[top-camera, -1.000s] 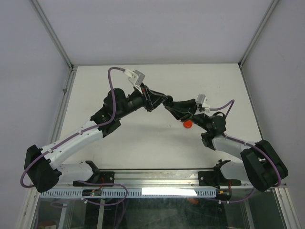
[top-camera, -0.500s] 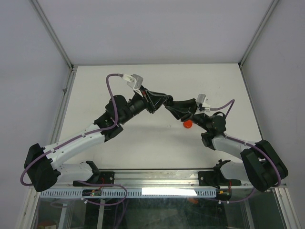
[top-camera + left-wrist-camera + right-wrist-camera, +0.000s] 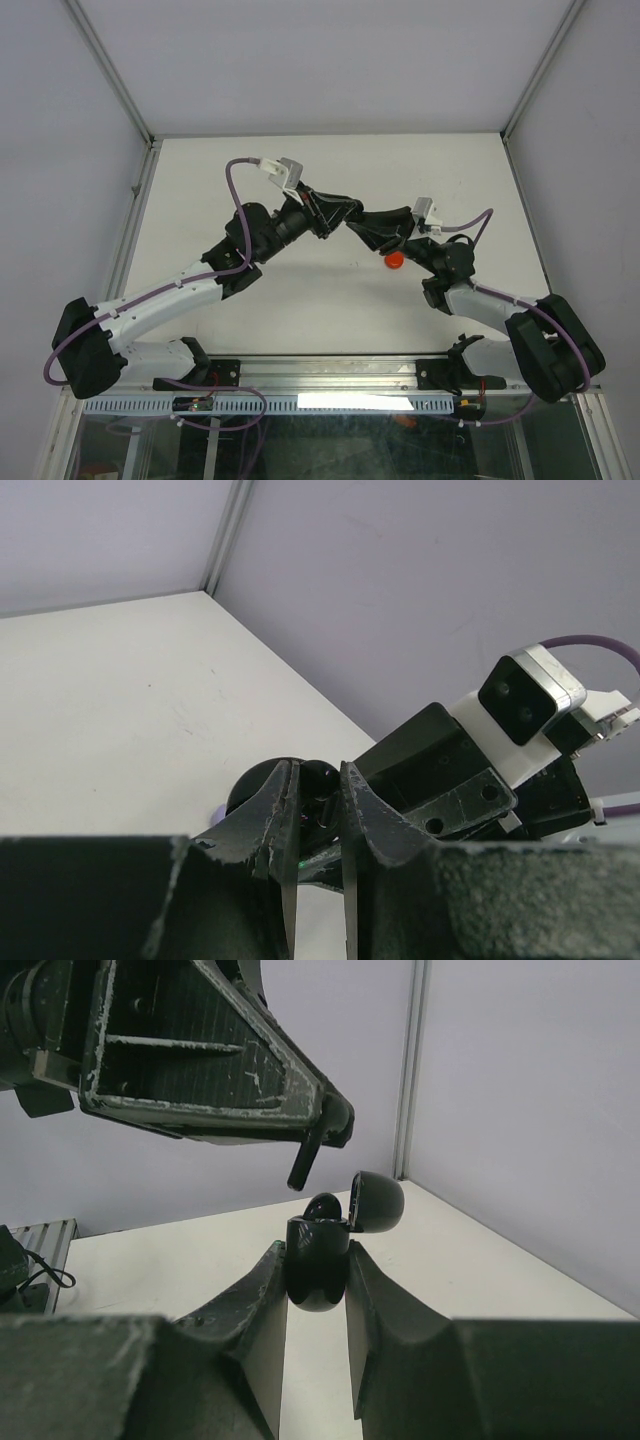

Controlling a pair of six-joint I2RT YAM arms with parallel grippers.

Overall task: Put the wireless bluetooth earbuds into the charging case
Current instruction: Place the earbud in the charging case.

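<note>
Right wrist view: right gripper point(image 3: 316, 1282) clamped the open case point(image 3: 318, 1245), left gripper point(image 3: 335, 1128) pinched an earbud point(image 3: 304, 1167) above. Insertion needed careful lowering.

The left jaws and right jaws bar each other, tips nearly touching; a red object point(image 3: 395, 261) lies just beside them.

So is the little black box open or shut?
Open. The black case, pinched in the right gripper, has its round lid flipped up to one side. The left gripper holds a black earbud near it.
</note>
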